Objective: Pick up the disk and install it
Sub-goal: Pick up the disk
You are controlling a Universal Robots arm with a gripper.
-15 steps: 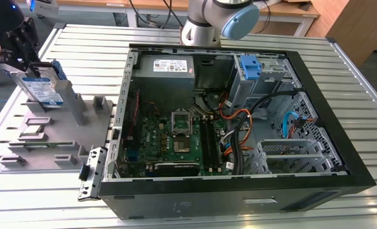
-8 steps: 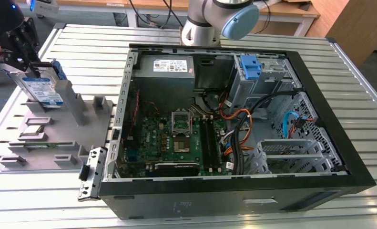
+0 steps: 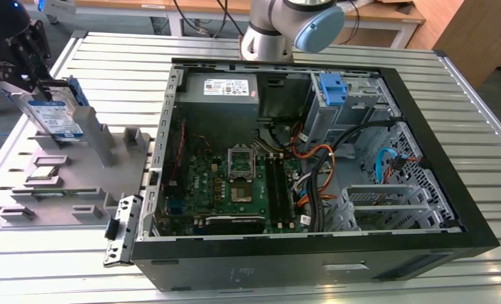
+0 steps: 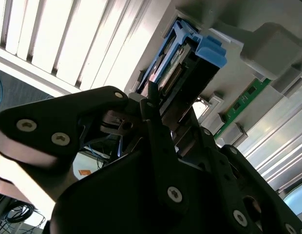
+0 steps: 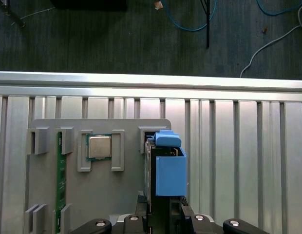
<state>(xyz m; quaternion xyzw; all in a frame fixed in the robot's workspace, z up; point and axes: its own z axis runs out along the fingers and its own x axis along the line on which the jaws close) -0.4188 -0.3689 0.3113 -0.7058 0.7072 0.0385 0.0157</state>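
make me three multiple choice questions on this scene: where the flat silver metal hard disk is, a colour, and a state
1. Where is the flat silver metal hard disk?
A. on the dark floor
B. in the grey fixture tray, at the exterior view's left of the black metal computer case
C. on top of the arm

2. What colour is the plastic bracket framing the disk?
A. red
B. yellow
C. blue

3. How is the computer case?
A. open, green motherboard exposed
B. shut with a side panel
C. upside down

Answers: B, it stands on edge in the tray; C, blue in both wrist views; A, its inside shows in the exterior view.
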